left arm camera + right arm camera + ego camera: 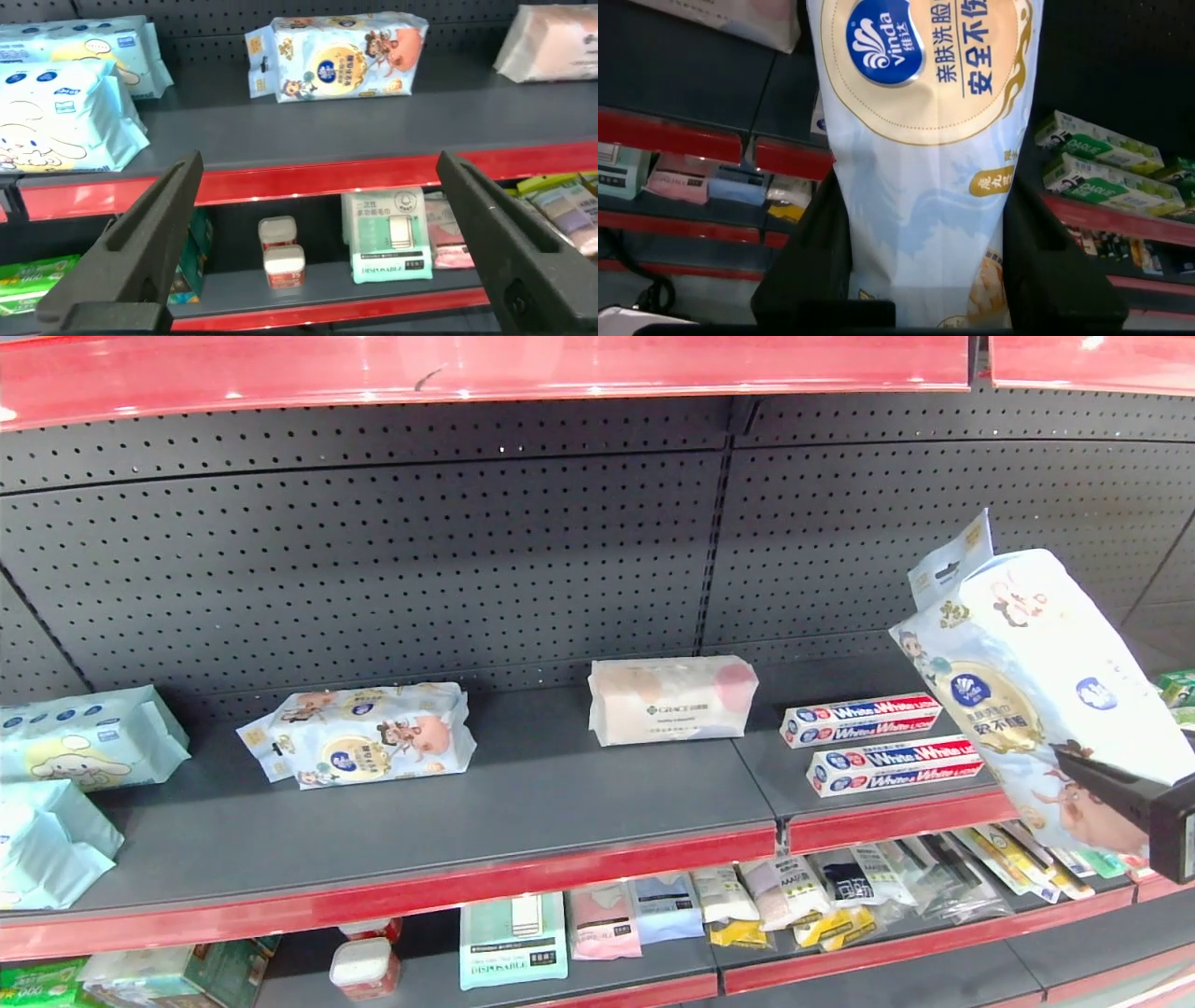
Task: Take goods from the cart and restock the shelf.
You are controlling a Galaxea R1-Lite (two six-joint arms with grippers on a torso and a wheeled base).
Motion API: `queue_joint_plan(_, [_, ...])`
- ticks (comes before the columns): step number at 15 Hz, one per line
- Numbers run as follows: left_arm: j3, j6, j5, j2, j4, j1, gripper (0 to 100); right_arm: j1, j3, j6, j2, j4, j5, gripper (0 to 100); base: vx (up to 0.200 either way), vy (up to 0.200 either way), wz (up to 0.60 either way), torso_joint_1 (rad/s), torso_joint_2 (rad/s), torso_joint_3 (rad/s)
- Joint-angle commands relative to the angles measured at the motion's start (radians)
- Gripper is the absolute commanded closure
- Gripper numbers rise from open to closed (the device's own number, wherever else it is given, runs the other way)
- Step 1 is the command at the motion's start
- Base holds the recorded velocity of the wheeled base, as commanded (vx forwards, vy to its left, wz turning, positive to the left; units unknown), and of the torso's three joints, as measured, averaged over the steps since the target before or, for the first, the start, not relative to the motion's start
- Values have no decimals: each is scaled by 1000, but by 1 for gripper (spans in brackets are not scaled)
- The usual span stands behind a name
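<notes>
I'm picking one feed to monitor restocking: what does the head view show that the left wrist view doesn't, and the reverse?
Head view only: the tall pack gripped by the right end effector, and two toothpaste boxes on the shelf. Left wrist view only: the left end effector, open and empty. Both: the cartoon-printed pack lying on the shelf and the mint-green pack one level down.

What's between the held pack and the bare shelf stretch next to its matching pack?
Two toothpaste boxes lie on the shelf just left of the held pack, and a white pack lies further left, near the back. The shelf's front strip before the white pack is bare, so a path over or before them looks open.
</notes>
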Motion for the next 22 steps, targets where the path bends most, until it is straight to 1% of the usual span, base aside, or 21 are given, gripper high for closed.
queue_joint_plan(1, [0,0,1,1,0,1,0,1,2,0,1,0,0,100,0,0,0,0,0,0])
queue_joint_plan(2, [0,3,-1,5,0,1,0,1,3,0,-8,0,0,100,0,0,0,0,0,0])
queue_joint_plan(4, [0,-3,-2,1,1,1,0,2,9,11,-28,-1,3,100,0,0,0,0,0,0])
queue_joint_plan(5, [0,-5,-19,9,0,1,0,4,21,15,-54,-1,5,100,0,0,0,0,0,0])
queue_joint_plan(6, [0,1,-42,12,0,-1,0,13,29,44,-84,-1,26,100,0,0,0,0,0,0])
queue_joint_plan(8, [0,1,-41,4,-2,1,0,17,43,109,-122,0,91,100,0,0,0,0,0,0])
queue_joint_plan(9, [0,8,-39,2,-3,1,0,17,51,126,-139,0,100,100,0,0,0,0,0,0])
queue_joint_plan(10, [-60,6,4,30,3,2,0,16,61,164,-159,0,104,100,0,0,0,0,0,0])
queue_joint_plan(11, [-247,-98,67,229,-5,-10,0,16,66,201,-170,0,104,100,0,0,0,0,0,0])
queue_joint_plan(12, [-318,-176,87,314,-10,-10,0,16,69,216,-174,0,104,100,0,0,0,0,0,0])
queue_joint_plan(13, [-405,-232,93,409,-8,-12,0,17,95,235,-182,0,106,100,0,0,0,0,0,0])
queue_joint_plan(14, [-354,-161,68,420,4,-24,0,17,146,235,-209,0,110,100,0,0,0,0,0,0])
queue_joint_plan(15, [-279,-61,25,415,0,-39,0,17,187,227,-225,0,126,100,0,0,0,0,0,0])
queue_joint_plan(16, [-275,-63,25,430,3,-36,0,17,202,219,-234,0,126,100,0,0,0,0,0,0])
queue_joint_plan(17, [-276,-66,67,530,-6,-7,0,17,222,195,-240,0,126,100,0,0,0,0,0,0])
queue_joint_plan(18, [-276,-75,71,611,-31,21,0,14,239,176,-242,0,124,100,0,0,0,0,0,0])
queue_joint_plan(19, [-276,-71,71,659,-52,28,0,11,239,173,-242,0,123,100,0,0,0,0,0,0])
queue_joint_plan(20, [-275,-72,73,802,-149,42,0,8,235,172,-242,0,109,100,0,0,0,0,0,0])
queue_joint_plan(21, [-272,-61,82,967,-292,84,0,8,229,167,-242,0,81,100,0,0,0,0,0,0])
queue_joint_plan(22, [-273,-29,77,1082,-385,125,0,8,225,161,-242,0,66,100,0,0,0,0,0,0])
